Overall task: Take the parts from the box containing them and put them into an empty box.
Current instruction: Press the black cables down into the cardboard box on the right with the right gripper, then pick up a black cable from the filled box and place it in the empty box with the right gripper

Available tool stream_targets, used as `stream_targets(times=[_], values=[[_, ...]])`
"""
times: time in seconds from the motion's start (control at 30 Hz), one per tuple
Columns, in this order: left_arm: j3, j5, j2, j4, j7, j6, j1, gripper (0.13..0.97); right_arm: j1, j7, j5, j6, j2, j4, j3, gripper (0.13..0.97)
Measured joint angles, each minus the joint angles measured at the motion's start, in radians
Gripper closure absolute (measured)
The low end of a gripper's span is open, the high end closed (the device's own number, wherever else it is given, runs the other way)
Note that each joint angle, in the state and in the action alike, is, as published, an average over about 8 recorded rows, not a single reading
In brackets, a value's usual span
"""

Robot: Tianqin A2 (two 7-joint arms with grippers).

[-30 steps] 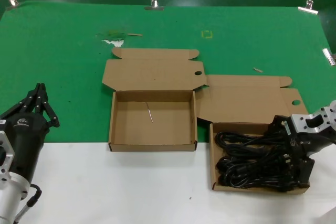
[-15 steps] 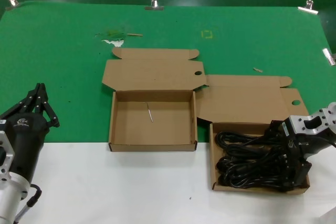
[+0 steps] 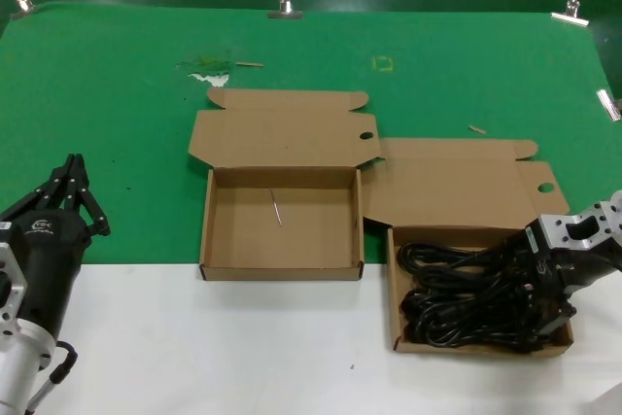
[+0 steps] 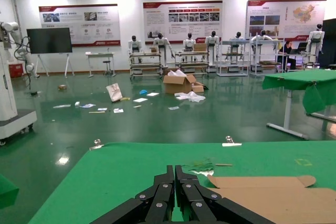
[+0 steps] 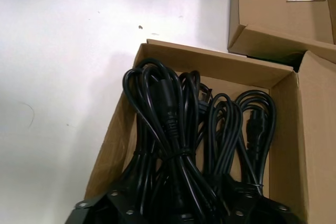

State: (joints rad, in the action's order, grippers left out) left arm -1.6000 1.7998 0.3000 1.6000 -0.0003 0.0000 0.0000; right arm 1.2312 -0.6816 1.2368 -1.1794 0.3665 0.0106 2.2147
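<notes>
Your right gripper (image 3: 546,291) has been closing over the last second in the full box (image 3: 393,289) at the white table's right, fingers spread astride the cord bundles (image 3: 466,293), nothing clamped yet; the empty box (image 3: 209,230) waits beside it; your left gripper (image 3: 73,191), fingers together, idles far left.
</notes>
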Motion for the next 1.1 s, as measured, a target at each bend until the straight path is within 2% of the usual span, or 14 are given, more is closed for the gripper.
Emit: stream_targets(times=[0.07,0.33,0.37,0.63,0.93,1.1], values=[[0.0,0.0,0.0,0.0,0.0,0.0,0.0,0.946,0.0,0.0,-0.001,-0.001,0.0,0.0,-0.002,0.429],[0.0,0.0,0.0,0.0,0.0,0.0,0.0,0.946,0.001,0.002,-0.005,-0.005,-0.002,0.0,-0.007,0.643],[0.0,0.0,0.0,0.0,0.0,0.0,0.0,0.946,0.001,0.002,-0.006,-0.006,-0.002,0.001,-0.007,0.643],[0.0,0.0,0.0,0.0,0.0,0.0,0.0,0.946,0.014,0.009,-0.01,-0.033,-0.002,0.002,-0.01,0.805],[0.0,0.0,0.0,0.0,0.0,0.0,0.0,0.946,0.056,0.024,-0.01,-0.105,0.012,0.005,-0.016,0.896],[0.0,0.0,0.0,0.0,0.0,0.0,0.0,0.946,0.082,0.027,-0.002,-0.134,0.023,0.007,-0.027,0.898]])
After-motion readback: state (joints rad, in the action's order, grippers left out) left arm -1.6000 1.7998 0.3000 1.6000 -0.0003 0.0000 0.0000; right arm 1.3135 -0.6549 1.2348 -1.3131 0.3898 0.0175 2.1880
